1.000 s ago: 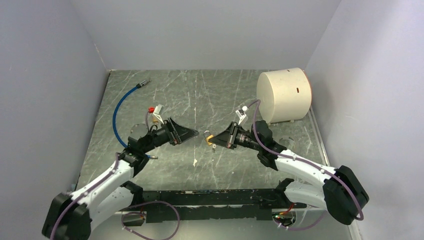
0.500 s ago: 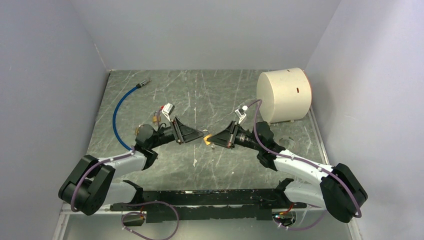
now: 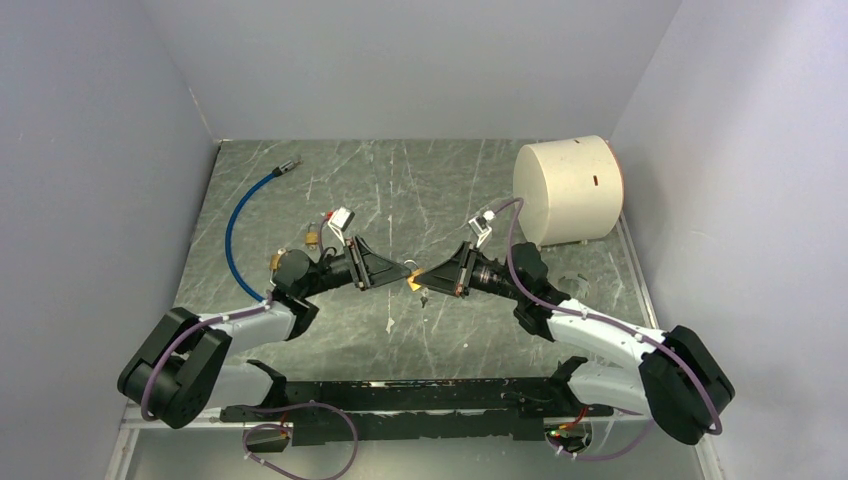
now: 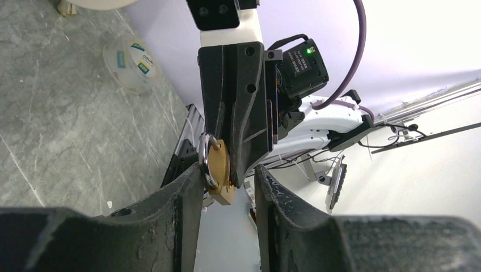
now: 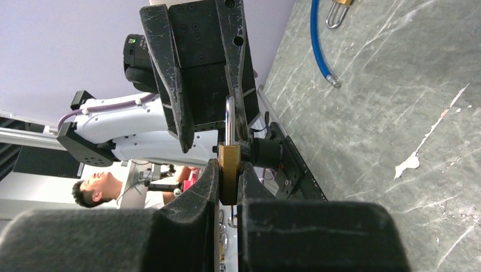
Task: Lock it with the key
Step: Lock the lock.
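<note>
**Robot body.** Left arm (image 3: 225, 328) and right arm (image 3: 600, 335): white shell links between rounded black joint housings. A purple cable (image 3: 510, 245) runs along each arm, looping free at wrist and shoulder. Left gripper (image 4: 228, 181) and right gripper (image 5: 228, 170): black wedge-shaped bodies with recessed screws (image 4: 245, 51) and scuffed, grainy black fingers (image 4: 170, 221). A black wrist joint housing carries a green light. A black rail (image 3: 400, 400) spans the bases.

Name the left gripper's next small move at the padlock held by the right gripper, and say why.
Probably close the left gripper on the padlock. The right gripper is shut on its brass body, the padlock sits between the left fingers, and a gap shows beside one finger.
</note>
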You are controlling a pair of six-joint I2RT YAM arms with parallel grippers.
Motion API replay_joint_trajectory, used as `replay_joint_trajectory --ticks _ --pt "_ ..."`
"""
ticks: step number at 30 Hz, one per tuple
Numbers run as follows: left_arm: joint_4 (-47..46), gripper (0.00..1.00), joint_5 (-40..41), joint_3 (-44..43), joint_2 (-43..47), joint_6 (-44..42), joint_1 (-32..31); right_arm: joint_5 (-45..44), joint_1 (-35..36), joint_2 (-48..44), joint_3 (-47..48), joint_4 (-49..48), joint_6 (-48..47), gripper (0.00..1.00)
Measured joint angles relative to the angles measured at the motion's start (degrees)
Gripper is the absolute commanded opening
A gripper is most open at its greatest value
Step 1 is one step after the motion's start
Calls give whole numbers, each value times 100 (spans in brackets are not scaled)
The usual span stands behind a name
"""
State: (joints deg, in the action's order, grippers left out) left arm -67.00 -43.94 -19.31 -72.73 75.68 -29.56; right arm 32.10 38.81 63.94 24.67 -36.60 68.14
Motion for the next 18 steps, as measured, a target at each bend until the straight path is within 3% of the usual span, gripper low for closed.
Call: replay_joint_trajectory --ticks 11,14,18 --pt "153 32 254 13 109 -105 -28 153 0 166 13 -258 4 0" --pt "229 17 341 37 203 -164 -28 223 -2 216 52 -306 4 0" --pt "304 10 433 37 264 -258 -26 310 -4 267 138 -343 -20 0"
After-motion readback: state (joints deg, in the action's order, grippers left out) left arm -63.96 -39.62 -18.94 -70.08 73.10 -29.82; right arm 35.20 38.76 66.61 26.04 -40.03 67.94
